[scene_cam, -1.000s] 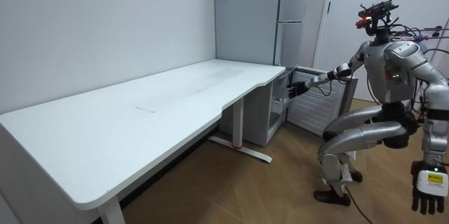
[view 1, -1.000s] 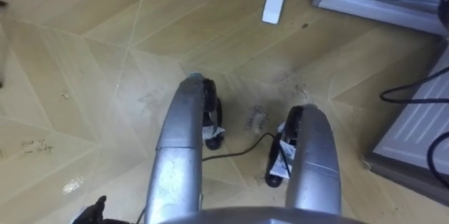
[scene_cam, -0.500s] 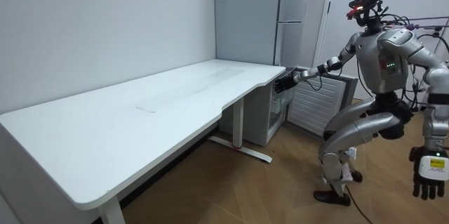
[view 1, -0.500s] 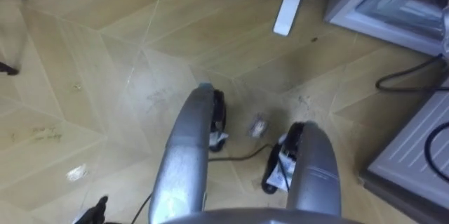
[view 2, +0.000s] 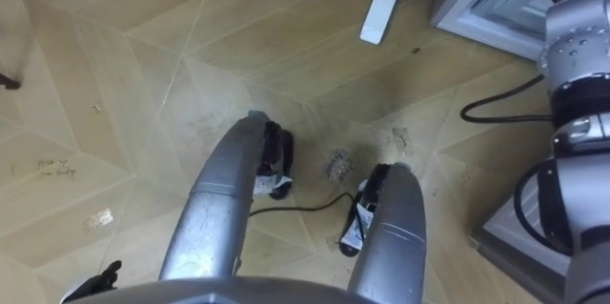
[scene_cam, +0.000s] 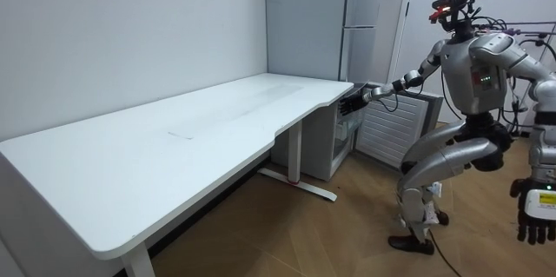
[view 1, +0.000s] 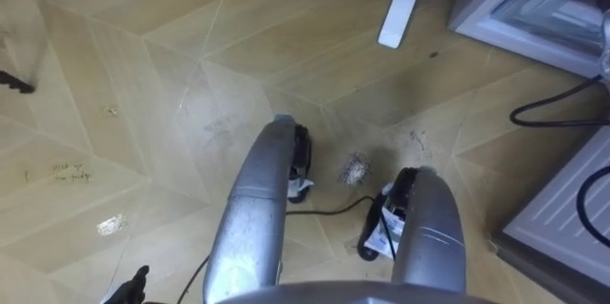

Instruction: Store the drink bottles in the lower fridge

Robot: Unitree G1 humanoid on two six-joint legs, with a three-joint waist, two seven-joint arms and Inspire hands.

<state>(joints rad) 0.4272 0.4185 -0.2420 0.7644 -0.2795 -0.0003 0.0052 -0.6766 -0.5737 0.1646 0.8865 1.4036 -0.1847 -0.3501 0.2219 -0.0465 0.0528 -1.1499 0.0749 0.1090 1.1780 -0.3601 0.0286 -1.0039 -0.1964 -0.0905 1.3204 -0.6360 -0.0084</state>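
Robot crouches beside lower fridge (scene_cam: 326,142), door (scene_cam: 393,131) swung open for access. Its right hand (scene_cam: 354,103) reaches to fridge opening, fingers cannot tell. Its left hand (scene_cam: 532,212) hangs idle, fingers loose and straight. Where drinks are, cannot tell; probably inside.

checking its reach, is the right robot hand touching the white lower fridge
Cannot tell. In the room view the right robot hand overlaps the open front of the white lower fridge; no contact or gap shows.
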